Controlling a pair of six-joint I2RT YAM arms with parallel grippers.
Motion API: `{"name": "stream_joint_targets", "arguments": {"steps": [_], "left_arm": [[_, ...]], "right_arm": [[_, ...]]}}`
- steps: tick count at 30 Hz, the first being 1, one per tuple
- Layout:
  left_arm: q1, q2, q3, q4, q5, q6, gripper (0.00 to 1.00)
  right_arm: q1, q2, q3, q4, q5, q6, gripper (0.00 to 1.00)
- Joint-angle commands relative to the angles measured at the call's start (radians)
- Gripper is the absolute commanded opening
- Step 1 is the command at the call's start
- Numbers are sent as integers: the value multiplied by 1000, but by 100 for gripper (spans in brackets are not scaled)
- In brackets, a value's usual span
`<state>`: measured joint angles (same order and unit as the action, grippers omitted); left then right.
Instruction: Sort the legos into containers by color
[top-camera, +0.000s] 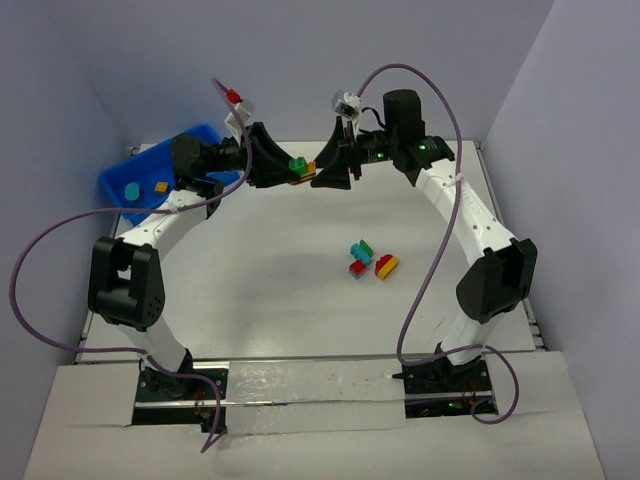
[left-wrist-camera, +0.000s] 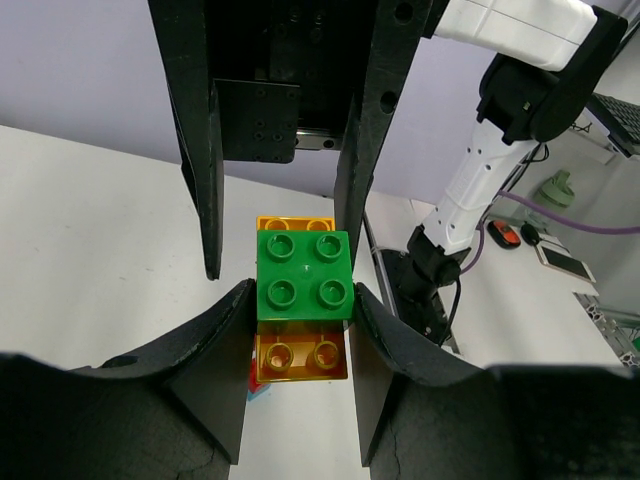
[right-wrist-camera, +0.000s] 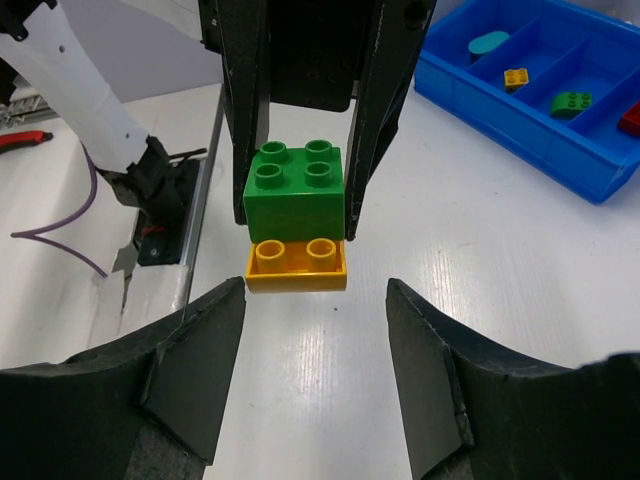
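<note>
Sitting in the blue bin (right-wrist-camera: 520, 140): teal piece (right-wrist-camera: 488, 43), yellow brick (right-wrist-camera: 516, 76), green brick (right-wrist-camera: 570, 101).

Bright even light, faint soft shadows on table (top-camera: 300, 300), pics sharp, wrist cams wide-angle.

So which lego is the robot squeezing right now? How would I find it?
Look at the far middle of the white table, where the two arms meet. The left gripper pinches a green brick with four studs. Unlike the loose bricks nearer the arms, it sits stacked on a flatter yellow-orange brick.
</note>
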<state>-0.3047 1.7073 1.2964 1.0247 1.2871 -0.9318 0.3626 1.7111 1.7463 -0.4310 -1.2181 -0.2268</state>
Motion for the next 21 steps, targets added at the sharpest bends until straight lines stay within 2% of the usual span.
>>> {"name": "stream_joint_targets", "arguments": {"steps": [1,8,13,21], "left_arm": [[-5,-25,4,23,29,34,0],[-11,-37,10,-122,12,129,0],[-11,-39,10,-124,12,129,0],[-11,-46,5,-94,5,121,0]], "right_arm": [[17,-58,5,13,10,-39,64],[49,-88,5,-13,29,-94,61],[63,-91,12,-53,41,-129,55],[64,-34,85,-221,66,-230,47]]}}
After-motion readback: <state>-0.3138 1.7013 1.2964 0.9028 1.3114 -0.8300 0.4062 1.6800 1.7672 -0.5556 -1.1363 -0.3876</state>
